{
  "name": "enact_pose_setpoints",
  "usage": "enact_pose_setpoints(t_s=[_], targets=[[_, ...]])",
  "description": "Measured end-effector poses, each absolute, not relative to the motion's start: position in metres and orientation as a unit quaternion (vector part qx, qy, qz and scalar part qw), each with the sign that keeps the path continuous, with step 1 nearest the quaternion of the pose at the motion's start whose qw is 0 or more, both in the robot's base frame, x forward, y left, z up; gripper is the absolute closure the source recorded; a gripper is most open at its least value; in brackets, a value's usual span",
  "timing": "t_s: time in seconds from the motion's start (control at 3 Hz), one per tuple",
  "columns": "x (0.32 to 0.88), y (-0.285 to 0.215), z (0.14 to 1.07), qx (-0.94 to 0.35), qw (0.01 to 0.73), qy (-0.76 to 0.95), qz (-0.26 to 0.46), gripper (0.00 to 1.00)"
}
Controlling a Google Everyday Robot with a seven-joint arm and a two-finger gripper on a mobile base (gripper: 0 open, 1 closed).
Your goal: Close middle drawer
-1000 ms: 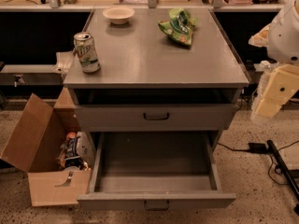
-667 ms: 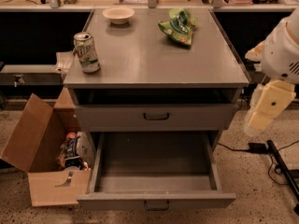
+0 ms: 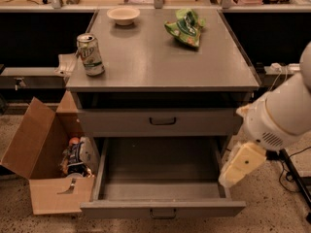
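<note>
Seeing the middle drawer [image 3: 194,208] pulled well out of the grey cabinet [image 3: 160,57] toward the camera, long axis across the cabinet's front, bar handle [image 3: 163,212] facing out. My gripper [image 3: 241,164] hangs at the cabinet's right front by that drawer's right wall; it is open, contact I can't tell, and anything under the drawer is hidden. Can [image 3: 90,54], bowl [image 3: 123,15] and green bag [image 3: 185,27] sit on the cabinet's top, open cardboard box [image 3: 39,178] left of it on speckled floor [image 3: 272,217].
</note>
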State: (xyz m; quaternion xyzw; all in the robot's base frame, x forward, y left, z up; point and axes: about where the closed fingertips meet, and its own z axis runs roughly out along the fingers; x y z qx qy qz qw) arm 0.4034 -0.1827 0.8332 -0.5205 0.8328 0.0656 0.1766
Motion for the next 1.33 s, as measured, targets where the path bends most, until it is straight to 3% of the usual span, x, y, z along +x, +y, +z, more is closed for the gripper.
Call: enact_pose_setpoints(t_s=[0.33, 0.67, 1.33], targets=[[0.383, -0.163, 0.734, -0.486, 0.177, 0.848, 0.113, 0.0], [0.383, -0.163, 0.734, -0.486, 0.177, 0.848, 0.113, 0.0], [0.383, -0.135, 0.654, -0.486, 0.16, 0.838, 0.189, 0.0]])
